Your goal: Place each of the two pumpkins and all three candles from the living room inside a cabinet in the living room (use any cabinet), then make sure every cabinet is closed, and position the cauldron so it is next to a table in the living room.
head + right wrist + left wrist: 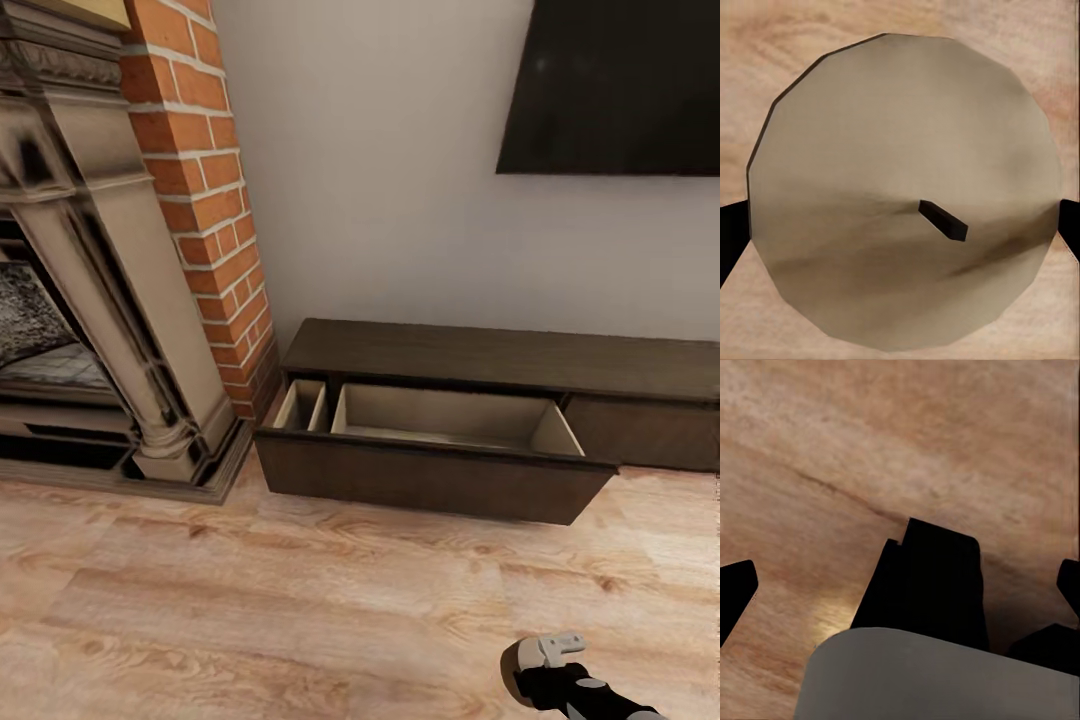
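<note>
Candle [904, 199], one, sits clamped in the right gripper [900, 225]; one cabinet [480, 400] drawer open; left gripper [900, 585] unclear.

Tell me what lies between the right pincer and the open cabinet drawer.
In the head view, only bare wooden floor separates the right pincer, which holds a candle, from the cabinet with its pulled-out drawer.

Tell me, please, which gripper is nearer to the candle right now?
Right. The right gripper has the candle between its fingers, apparently holding it. The left gripper points at bare wooden floor, with no candle near it.
</note>
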Motion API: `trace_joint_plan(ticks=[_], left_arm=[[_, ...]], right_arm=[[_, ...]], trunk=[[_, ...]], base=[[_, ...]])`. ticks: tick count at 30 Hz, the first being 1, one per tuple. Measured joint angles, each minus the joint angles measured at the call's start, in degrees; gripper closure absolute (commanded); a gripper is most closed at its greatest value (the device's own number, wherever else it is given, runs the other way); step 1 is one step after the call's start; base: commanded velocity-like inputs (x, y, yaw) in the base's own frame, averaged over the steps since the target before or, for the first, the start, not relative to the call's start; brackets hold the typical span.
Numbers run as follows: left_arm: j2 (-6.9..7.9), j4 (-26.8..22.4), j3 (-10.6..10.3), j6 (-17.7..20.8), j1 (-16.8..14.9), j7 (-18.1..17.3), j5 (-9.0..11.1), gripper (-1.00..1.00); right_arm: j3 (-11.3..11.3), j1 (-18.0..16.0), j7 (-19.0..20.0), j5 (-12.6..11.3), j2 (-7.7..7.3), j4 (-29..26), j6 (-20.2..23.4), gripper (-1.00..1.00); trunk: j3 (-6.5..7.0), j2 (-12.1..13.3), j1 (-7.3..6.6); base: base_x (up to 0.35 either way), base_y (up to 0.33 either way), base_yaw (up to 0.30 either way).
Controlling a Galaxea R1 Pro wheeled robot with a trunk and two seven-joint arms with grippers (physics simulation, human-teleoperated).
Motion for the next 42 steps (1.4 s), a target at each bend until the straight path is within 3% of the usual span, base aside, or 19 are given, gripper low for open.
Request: trace_joint_plan(ticks=[12,33,42], left_arm=[[0.0,0.0,0.0,0.0,0.0,0.0,0.0,-1.0],[-0.08,0.0,-0.1,0.0,0.0,0.0,-0.1,-1.0],[-0.15,-0.1,-0.2,-1.6,0.0,-0.1,-0.1,-1.0]], right_arm=[[0.0,0.0,0.0,0.0,0.0,0.0,0.0,1.0],[-0.1,0.3,-0.1,-0.2,-0.39,1.0,0.5,1.0],[-0.1,0.4,-0.1,-0.2,-0.35,1.1,0.5,1.0]], trunk=[[0.7,0.0,0.0],[2.02,0.0,0.0],[2.59,0.0,0.0]], base=[[0.21,0.0,-0.259],[0.014,0.0,-0.246],[0.278,0.0,-0.245]])
